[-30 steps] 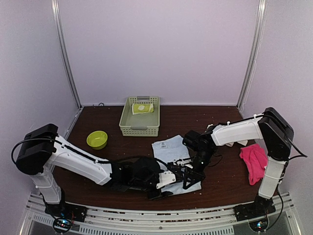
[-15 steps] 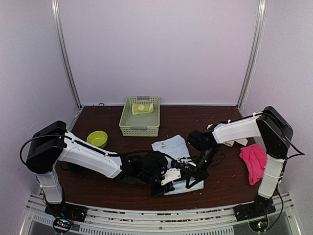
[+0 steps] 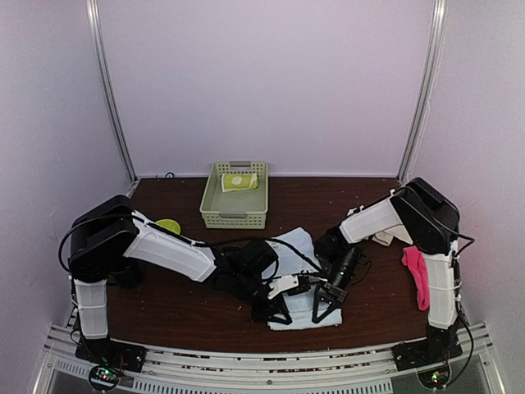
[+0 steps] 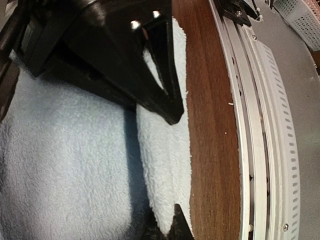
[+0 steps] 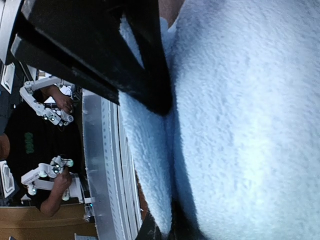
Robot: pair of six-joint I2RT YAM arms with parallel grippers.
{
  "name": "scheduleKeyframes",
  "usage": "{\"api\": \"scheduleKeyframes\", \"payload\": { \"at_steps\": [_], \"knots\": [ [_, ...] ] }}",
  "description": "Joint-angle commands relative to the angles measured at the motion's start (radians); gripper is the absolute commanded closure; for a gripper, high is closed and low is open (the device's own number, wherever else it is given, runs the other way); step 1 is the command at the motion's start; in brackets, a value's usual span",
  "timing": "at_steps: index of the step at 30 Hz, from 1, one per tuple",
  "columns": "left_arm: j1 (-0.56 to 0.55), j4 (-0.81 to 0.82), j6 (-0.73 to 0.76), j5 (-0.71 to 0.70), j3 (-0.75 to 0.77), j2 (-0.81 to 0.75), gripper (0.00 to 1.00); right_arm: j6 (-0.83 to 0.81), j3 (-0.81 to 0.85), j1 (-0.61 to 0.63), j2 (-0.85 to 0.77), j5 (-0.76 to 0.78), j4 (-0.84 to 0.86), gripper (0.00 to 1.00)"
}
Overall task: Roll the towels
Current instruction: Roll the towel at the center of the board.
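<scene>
The light blue towel (image 3: 297, 246) lies spread on the brown table near its front edge. My left gripper (image 3: 277, 313) is shut on the left part of that front hem, and the left wrist view shows the raised fold of the towel (image 4: 162, 165) pinched at my left gripper (image 4: 171, 227). My right gripper (image 3: 326, 306) is shut on the same hem further right, where the fold of the towel (image 5: 145, 165) runs into my right gripper (image 5: 167, 231). A hot pink towel (image 3: 416, 275) lies at the right, a cream-white one (image 3: 382, 239) behind the right arm, and a lime-green one (image 3: 239, 182) in the basket.
A green plastic basket (image 3: 233, 215) stands at the back centre. A lime bowl (image 3: 169, 223) peeks out behind the left arm. The metal rail (image 4: 262, 130) runs along the table's front edge, close to both grippers. Both forearms lie low across the table.
My left arm has reached right to the towel's front hem and its gripper went from open to shut on it. The right gripper drew the hem nearer the front edge.
</scene>
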Motion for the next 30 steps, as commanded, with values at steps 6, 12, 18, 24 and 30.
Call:
{"api": "scheduleKeyframes", "payload": {
  "at_steps": [6,12,18,24,30],
  "knots": [
    [0.017,-0.027,0.007,-0.044,-0.128,-0.127,0.60,0.153,0.062,-0.049,0.083,0.100,0.005,0.98],
    [-0.127,-0.041,0.109,-0.492,-0.165,-0.363,0.46,0.243,0.080,-0.043,0.090,0.161,0.037,0.98],
    [-0.283,-0.065,0.227,-0.676,0.049,-0.177,0.46,0.224,0.095,-0.044,0.132,0.158,0.024,0.98],
    [-0.312,-0.102,0.256,-0.801,0.183,-0.016,0.46,0.189,0.099,-0.043,0.148,0.138,-0.009,0.98],
    [-0.311,-0.110,0.277,-0.883,0.160,0.043,0.45,0.162,0.104,-0.043,0.156,0.121,-0.028,0.98]
  ]
}}
